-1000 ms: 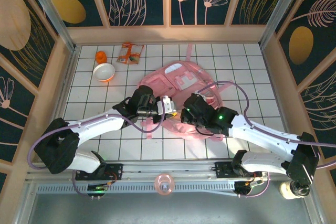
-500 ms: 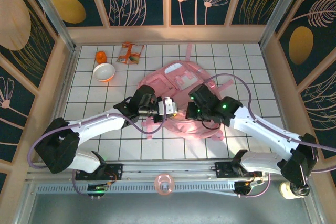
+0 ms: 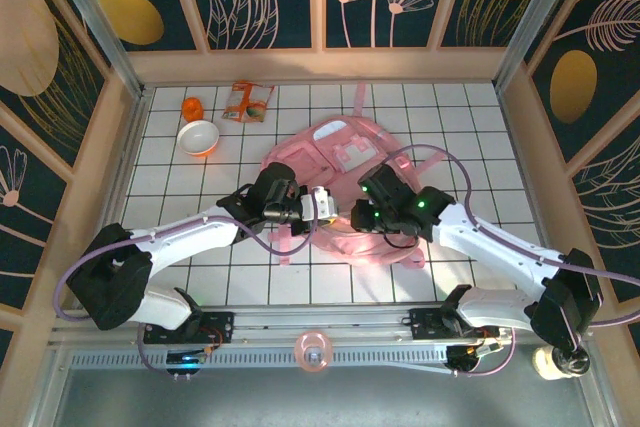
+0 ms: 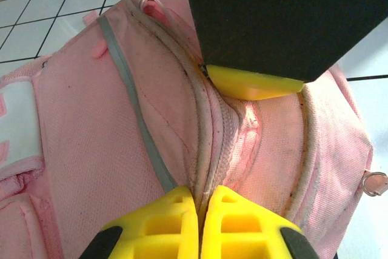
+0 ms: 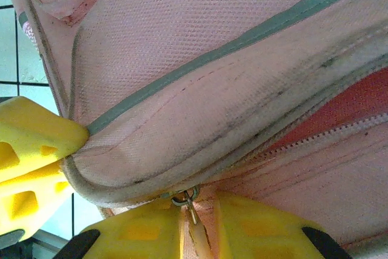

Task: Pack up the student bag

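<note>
On white tiled table (image 3: 470,117) | student bag (image 3: 345,152) (pink) | left jaws pinching its fabric, right jaws slightly open around the zip pull

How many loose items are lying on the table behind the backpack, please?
3: an orange ball at far left, a white bowl just in front, a snack packet to their right. Others may hide beneath the backpack.

Top external camera high behind the arm bases, looking down the tiled worktop (image 3: 480,117) toward twelve o'clock, both wrist cameras pressed very close on the student bag (image 4: 91,125), all three views sharing its zip seam at centre
</note>
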